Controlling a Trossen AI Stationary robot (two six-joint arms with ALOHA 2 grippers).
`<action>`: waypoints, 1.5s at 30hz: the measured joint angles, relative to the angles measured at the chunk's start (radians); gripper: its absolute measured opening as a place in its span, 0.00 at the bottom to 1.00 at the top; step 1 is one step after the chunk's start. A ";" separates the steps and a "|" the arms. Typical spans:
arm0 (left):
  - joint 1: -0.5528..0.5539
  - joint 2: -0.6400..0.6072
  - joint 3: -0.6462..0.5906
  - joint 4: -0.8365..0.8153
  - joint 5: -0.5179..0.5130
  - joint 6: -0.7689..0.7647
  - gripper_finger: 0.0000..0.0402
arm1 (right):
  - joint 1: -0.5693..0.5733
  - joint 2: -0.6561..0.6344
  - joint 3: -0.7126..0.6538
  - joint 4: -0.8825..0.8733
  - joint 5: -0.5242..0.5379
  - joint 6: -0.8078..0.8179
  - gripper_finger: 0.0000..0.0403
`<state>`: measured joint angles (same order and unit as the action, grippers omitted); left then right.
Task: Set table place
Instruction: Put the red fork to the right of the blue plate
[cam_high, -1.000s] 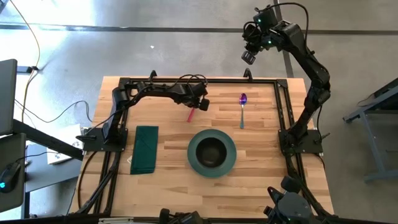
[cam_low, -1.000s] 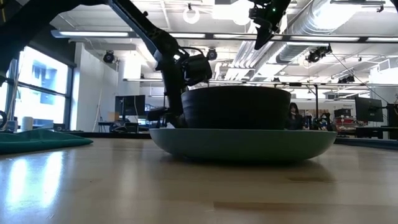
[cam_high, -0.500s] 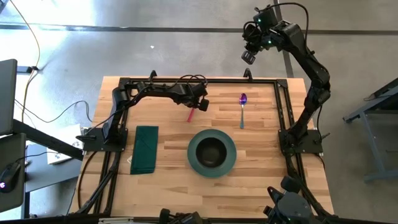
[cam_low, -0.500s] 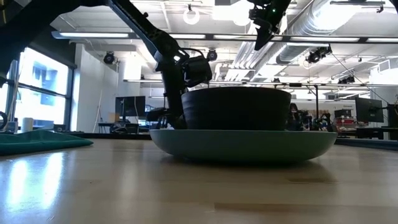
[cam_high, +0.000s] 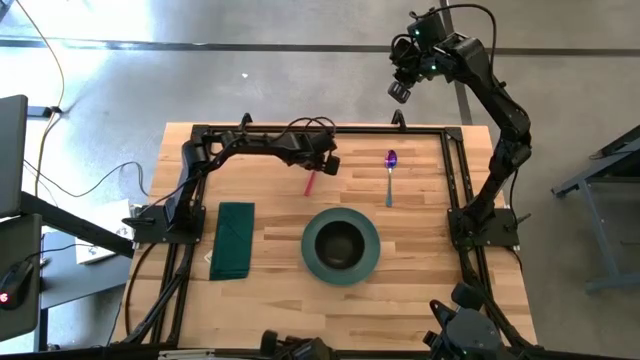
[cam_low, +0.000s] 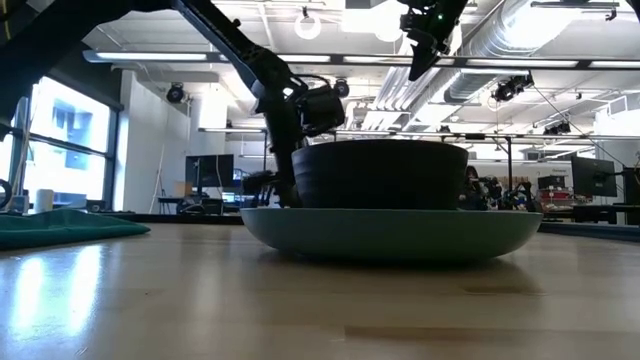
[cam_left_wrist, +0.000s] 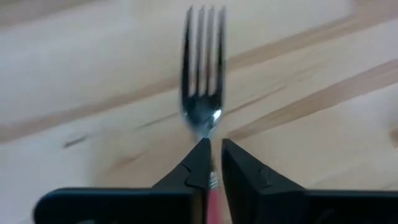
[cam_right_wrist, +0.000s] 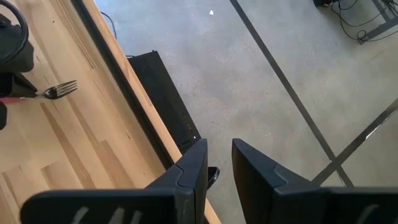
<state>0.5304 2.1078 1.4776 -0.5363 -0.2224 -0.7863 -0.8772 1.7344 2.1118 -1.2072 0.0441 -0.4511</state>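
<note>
We see the table (cam_high: 270, 215) of light wood planks carrying a dark bowl (cam_high: 340, 240) on a teal plate (cam_high: 372, 252) toward the near middle, a folded green napkin (cam_high: 231, 240) to its left, and a spoon with a purple bowl (cam_high: 390, 172) far and to the right. Our left gripper (cam_left_wrist: 213, 144) reaches over the far middle of the table, its jaws nearly closed around the red handle of a fork (cam_left_wrist: 203, 74), whose tines point away over the wood. Our right gripper (cam_right_wrist: 219, 148) hangs high beyond the table's far right edge, over the concrete floor (cam_right_wrist: 261, 68), its jaws a narrow gap apart with nothing between them.
</note>
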 joint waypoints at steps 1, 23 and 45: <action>0.000 0.000 0.011 0.000 -0.003 0.004 0.09 | 0.000 0.000 0.000 0.000 0.000 0.000 0.16; 0.166 0.006 0.109 -0.001 0.247 0.235 0.64 | 0.000 0.000 0.000 0.000 0.000 0.006 0.16; 0.217 0.096 0.109 0.123 0.445 0.342 0.59 | 0.021 0.000 0.000 -0.005 0.008 0.135 0.16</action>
<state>0.7470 2.2040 1.5864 -0.4129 0.2224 -0.4447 -0.8562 1.7344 2.1120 -1.2127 0.0525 -0.3164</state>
